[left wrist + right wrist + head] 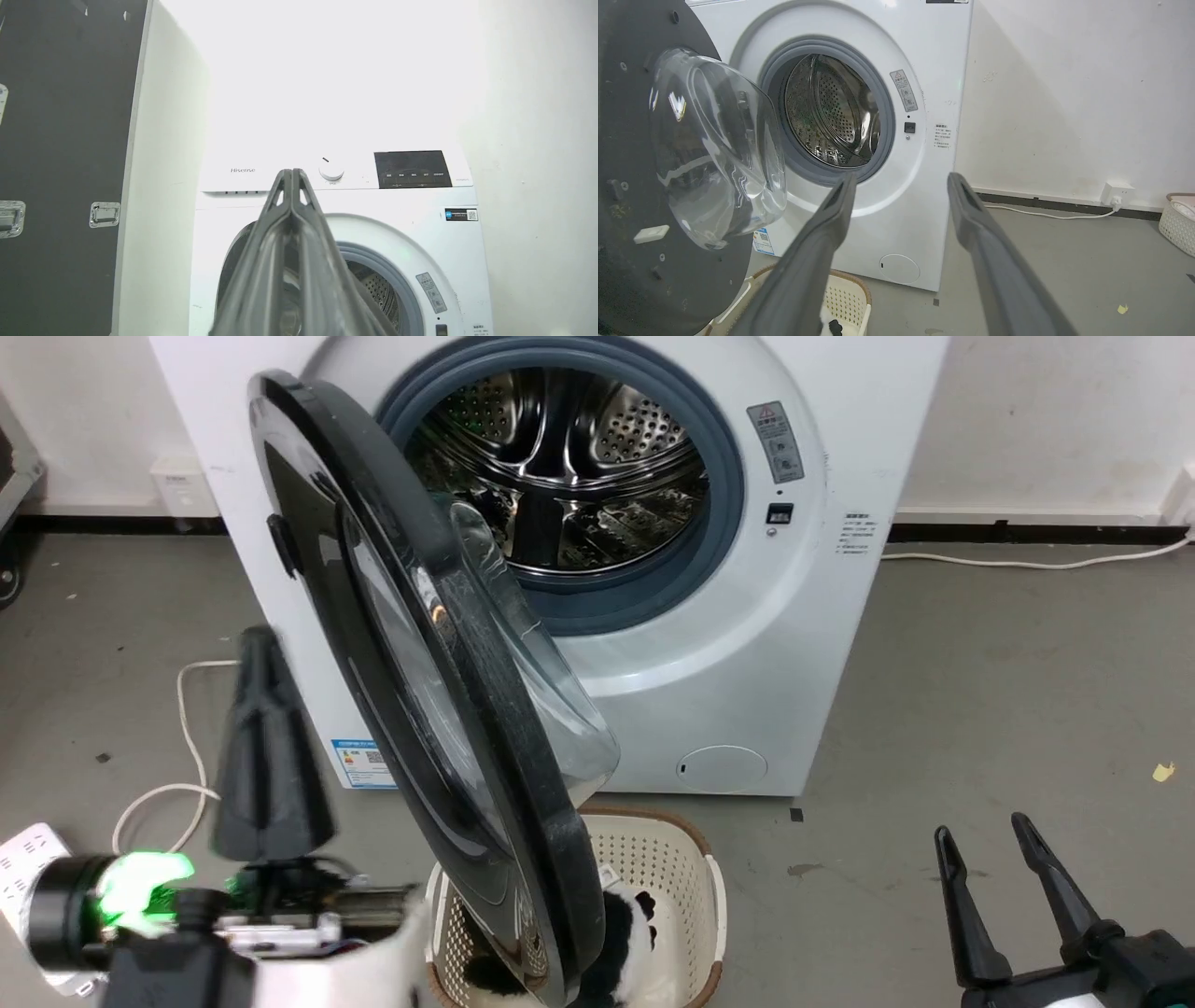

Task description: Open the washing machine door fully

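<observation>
The white washing machine [775, 616] stands against the wall, its steel drum [569, 467] exposed inside the grey rubber ring. The round black washing machine door [523, 775] with its clear glass bowl [714, 149] hangs about half open, edge-on toward me, hinged at the left. My left gripper [261, 653] is shut with nothing in it, pointing up just left of the door's outer face, apart from it. In the left wrist view the joined fingers [292, 205] rise before the machine [411, 233]. My right gripper [985, 835] stands open at the lower right, far from the door.
A cream laundry basket [691, 868] holding a black and white item sits on the floor under the door's lower edge. A white cable [191, 737] and power strip [37, 849] lie at the left. A dark case [60, 163] stands left of the machine. Another basket [1176, 224] sits far right.
</observation>
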